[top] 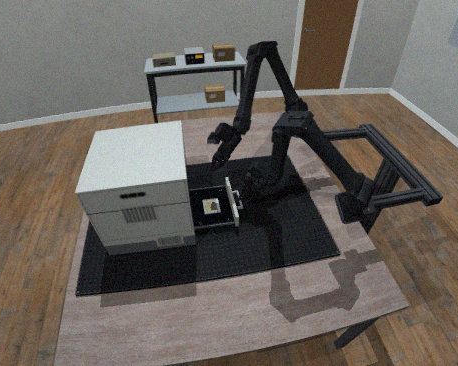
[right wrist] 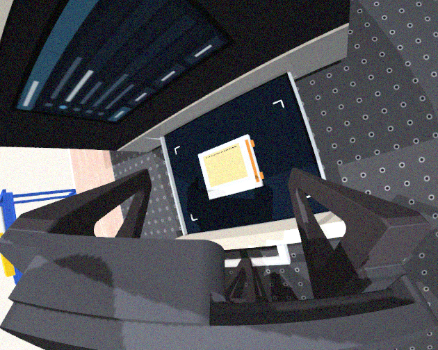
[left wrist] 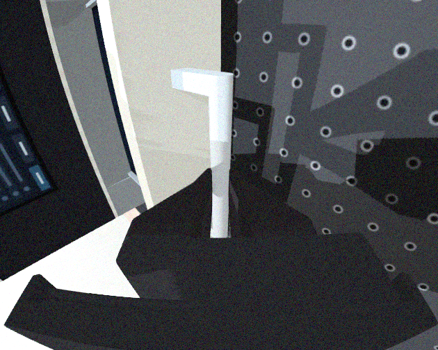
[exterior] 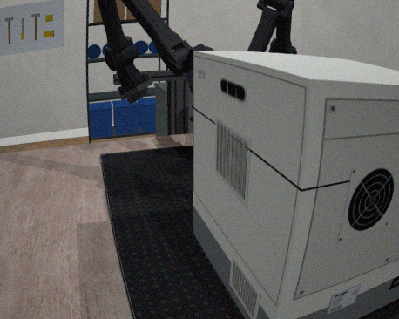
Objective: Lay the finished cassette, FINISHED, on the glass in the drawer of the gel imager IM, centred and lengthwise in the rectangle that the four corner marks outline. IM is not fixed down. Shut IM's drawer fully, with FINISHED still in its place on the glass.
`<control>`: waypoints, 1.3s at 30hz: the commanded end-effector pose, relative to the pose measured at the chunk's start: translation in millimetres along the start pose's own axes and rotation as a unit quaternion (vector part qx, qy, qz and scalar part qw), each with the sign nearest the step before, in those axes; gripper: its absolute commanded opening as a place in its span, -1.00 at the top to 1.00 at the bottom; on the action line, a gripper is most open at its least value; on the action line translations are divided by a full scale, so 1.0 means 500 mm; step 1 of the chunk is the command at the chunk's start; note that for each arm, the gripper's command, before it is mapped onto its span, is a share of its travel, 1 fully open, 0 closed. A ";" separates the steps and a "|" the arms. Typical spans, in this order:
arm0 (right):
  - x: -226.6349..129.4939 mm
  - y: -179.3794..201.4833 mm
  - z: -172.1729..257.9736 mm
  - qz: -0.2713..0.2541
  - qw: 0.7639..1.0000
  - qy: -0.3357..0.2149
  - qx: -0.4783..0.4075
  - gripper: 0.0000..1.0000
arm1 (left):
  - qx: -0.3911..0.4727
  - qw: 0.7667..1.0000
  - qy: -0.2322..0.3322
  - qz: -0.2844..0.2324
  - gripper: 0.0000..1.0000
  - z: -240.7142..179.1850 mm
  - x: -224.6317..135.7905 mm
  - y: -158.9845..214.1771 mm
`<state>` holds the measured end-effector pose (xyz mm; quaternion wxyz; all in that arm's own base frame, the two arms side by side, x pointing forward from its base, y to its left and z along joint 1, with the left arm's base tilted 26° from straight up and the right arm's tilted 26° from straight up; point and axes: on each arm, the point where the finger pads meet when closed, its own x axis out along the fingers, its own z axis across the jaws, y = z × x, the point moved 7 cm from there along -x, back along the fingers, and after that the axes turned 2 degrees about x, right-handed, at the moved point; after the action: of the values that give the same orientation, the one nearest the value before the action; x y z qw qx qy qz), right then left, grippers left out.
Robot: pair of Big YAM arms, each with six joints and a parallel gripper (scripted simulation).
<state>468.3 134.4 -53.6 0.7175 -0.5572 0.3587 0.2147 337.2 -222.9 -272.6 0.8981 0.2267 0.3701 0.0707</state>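
Note:
The cassette FINISHED, white with a yellow face and an orange strip at one end, lies flat on the dark glass, near the middle of the corner marks and roughly lengthwise; exact centring is hard to judge. The drawer of the imager IM stands open. My left gripper is shut on the white drawer handle. My right gripper is open and empty, above the drawer. One corner mark is partly hidden by its finger.
IM stands on a black dotted mat on the wooden table. The two arms are close together in front of the drawer, the right one reaching over it. A shelf stands far behind the table.

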 end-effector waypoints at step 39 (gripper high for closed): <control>0.011 -0.162 -0.196 -0.094 0.830 -0.304 -0.457 -1.00 | -0.007 1.000 -0.008 -0.002 0.92 0.017 -0.002 -0.007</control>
<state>479.9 33.3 -36.3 0.5451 -0.7192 -0.0052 0.4308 337.2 -222.9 -272.6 0.8981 0.2267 0.3701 0.0707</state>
